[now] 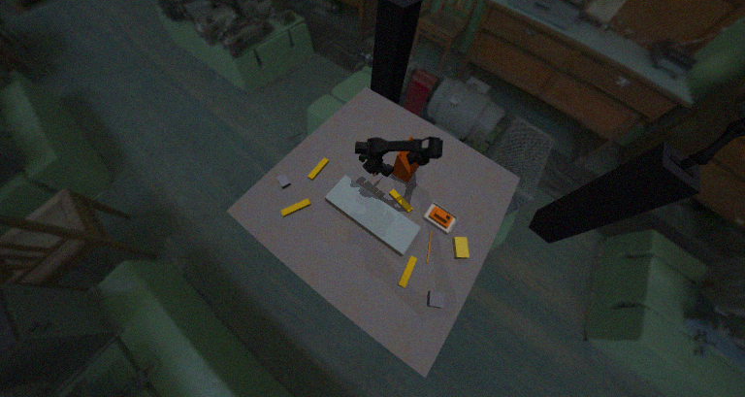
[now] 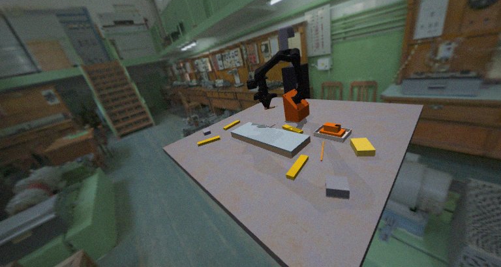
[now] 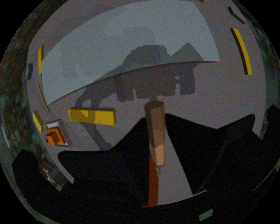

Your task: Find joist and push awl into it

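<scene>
My gripper [image 1: 374,173] [image 2: 269,108] [image 3: 155,120] is shut on the awl [image 3: 156,132] and holds it above the table behind the panel. The awl's wooden handle lies between the fingers, with its thin metal tip toward the bottom of the wrist view. The pale blue-grey floor panel [image 1: 373,219] [image 2: 278,140] [image 3: 96,55] lies flat; the gripper's shadow falls across its near edge in the wrist view. The orange stud finder [image 1: 440,216] [image 2: 332,128] [image 3: 55,136] sits in the white tray [image 1: 437,225] [image 2: 327,137]. The joist is hidden.
Yellow bars [image 1: 317,168] [image 1: 296,207] [image 1: 407,272] lie around the panel; another yellow bar [image 1: 401,200] [image 3: 92,117] lies between panel and robot base. An orange stick [image 1: 429,247] [image 2: 322,151], a yellow block [image 1: 461,247] [image 2: 362,146] and a grey block [image 1: 436,298] [image 2: 337,186] lie beyond the panel's tray-side end.
</scene>
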Robot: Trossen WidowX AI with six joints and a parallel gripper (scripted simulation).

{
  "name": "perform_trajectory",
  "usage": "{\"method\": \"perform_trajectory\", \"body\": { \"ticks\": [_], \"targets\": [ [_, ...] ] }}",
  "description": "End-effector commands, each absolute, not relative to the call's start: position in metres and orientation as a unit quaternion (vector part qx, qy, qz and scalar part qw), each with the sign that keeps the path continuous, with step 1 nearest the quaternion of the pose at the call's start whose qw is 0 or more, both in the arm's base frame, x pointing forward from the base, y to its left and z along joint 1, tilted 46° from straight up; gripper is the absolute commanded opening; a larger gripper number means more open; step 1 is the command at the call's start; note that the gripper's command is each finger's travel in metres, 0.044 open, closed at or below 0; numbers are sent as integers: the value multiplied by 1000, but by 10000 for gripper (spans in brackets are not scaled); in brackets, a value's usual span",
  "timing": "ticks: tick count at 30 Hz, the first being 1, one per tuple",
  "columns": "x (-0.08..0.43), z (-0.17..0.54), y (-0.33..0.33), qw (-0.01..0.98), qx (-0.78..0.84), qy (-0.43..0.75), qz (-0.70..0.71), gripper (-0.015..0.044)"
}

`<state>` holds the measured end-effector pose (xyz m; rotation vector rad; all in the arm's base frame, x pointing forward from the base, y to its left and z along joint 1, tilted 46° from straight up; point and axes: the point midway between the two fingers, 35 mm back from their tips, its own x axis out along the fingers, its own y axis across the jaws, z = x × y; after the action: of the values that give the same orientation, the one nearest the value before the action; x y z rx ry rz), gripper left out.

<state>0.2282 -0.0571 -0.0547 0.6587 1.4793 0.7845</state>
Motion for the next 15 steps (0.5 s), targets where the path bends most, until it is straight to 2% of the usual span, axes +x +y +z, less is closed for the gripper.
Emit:
{"method": "perform_trajectory", "body": {
  "ticks": [1,15],
  "targets": [
    [218,-49,-65,643,315,604,349,0],
    [193,-33,-83,717,378,474,344,0]
  ]
}}
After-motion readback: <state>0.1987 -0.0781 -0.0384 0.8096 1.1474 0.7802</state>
